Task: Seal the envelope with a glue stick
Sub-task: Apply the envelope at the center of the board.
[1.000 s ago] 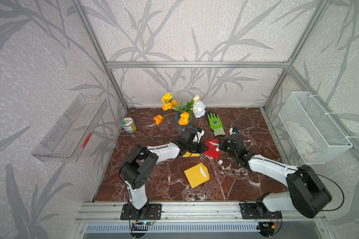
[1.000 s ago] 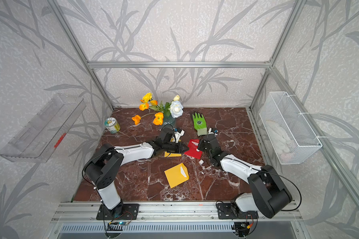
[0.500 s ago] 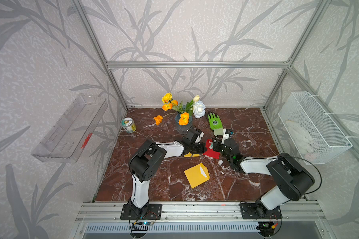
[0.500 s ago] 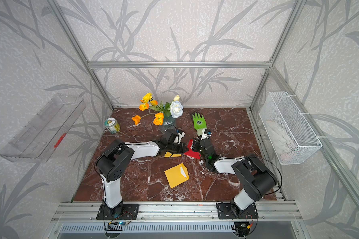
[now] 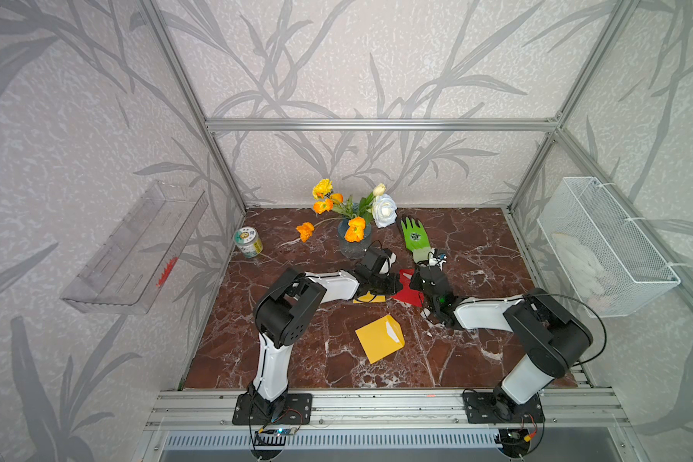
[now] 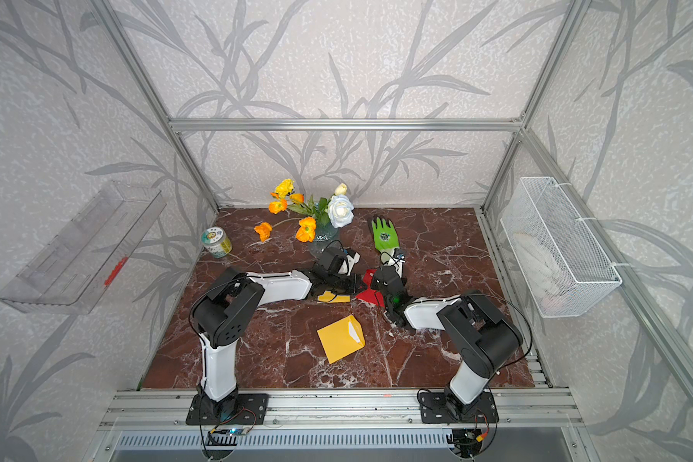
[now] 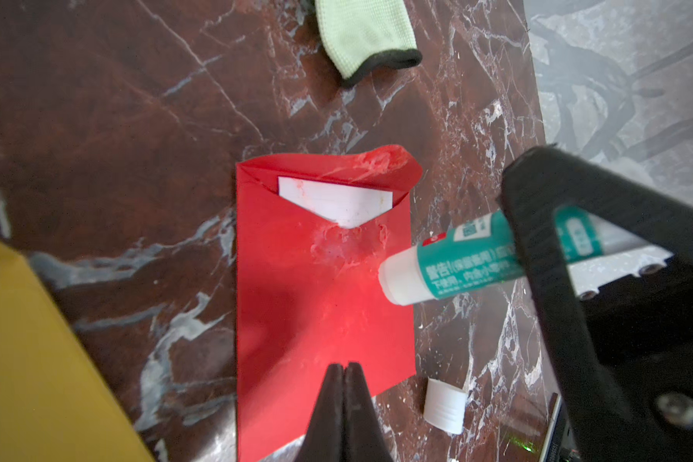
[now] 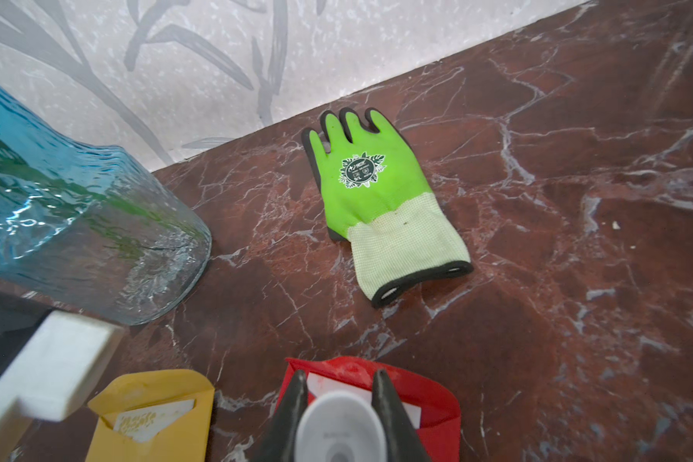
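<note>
The red envelope (image 7: 317, 312) lies flat with its flap open. A white card shows in its mouth, and glue is smeared on the flap and below the opening. My left gripper (image 7: 343, 366) is shut, holding nothing, with its tips over the envelope's closed end. My right gripper (image 8: 340, 380) is shut on the uncapped glue stick (image 7: 449, 268), white with a teal label. The stick's open end sits at the envelope's side edge beside the smear; I cannot tell whether it touches. The white cap (image 7: 444, 406) lies on the table next to the envelope. In both top views the grippers meet over the red envelope (image 5: 407, 290) (image 6: 371, 296).
A yellow envelope (image 5: 379, 338) lies nearer the front; another yellow envelope (image 8: 153, 416) sits partly under the left arm. Behind stand a blue glass vase (image 5: 353, 244) of flowers, a green glove (image 5: 415, 238) and a tin can (image 5: 248, 242). A wire basket (image 5: 605, 248) and a plastic shelf (image 5: 137, 248) hang on the side walls.
Both arms have folded, elbows rising and drawing inward, while both grippers stay at the red envelope. The right gripper with the glue stick has shifted slightly left and back.
</note>
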Tool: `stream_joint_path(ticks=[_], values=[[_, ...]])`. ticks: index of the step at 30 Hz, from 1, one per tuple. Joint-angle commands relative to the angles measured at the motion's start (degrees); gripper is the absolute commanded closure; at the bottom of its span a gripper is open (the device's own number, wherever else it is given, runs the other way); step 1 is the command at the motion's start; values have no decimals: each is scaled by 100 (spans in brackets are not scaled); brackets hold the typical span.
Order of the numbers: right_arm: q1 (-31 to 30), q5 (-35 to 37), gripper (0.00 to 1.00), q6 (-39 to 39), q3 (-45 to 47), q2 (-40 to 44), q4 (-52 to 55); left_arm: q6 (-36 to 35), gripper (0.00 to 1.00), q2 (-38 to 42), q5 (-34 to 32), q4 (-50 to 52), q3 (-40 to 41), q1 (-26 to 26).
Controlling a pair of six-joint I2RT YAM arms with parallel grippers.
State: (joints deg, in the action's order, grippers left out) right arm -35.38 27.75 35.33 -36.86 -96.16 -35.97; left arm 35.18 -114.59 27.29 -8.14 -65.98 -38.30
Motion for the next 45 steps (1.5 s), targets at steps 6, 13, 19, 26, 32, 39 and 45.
stream_joint_path(ticks=[6,13,19,26,32,39,45], values=[[-141,590,100,341,-318,-357,608,16,100,-362,145,-32,-144,-21],[-358,1103,100,484,-563,-637,928,34,100,-428,248,-108,-60,-25],[-470,1356,100,820,-656,-893,828,25,100,-458,331,-145,-29,-18],[-545,1470,100,937,-635,-807,739,1,100,-523,400,-111,-40,-18],[-541,1406,100,802,-382,-347,494,-25,100,-506,373,-41,-14,-18],[-532,473,100,-553,447,-458,-2076,-17,100,-517,352,-14,-12,1],[-455,-820,100,-1404,964,-1173,-4456,-28,100,-533,416,31,-29,15]])
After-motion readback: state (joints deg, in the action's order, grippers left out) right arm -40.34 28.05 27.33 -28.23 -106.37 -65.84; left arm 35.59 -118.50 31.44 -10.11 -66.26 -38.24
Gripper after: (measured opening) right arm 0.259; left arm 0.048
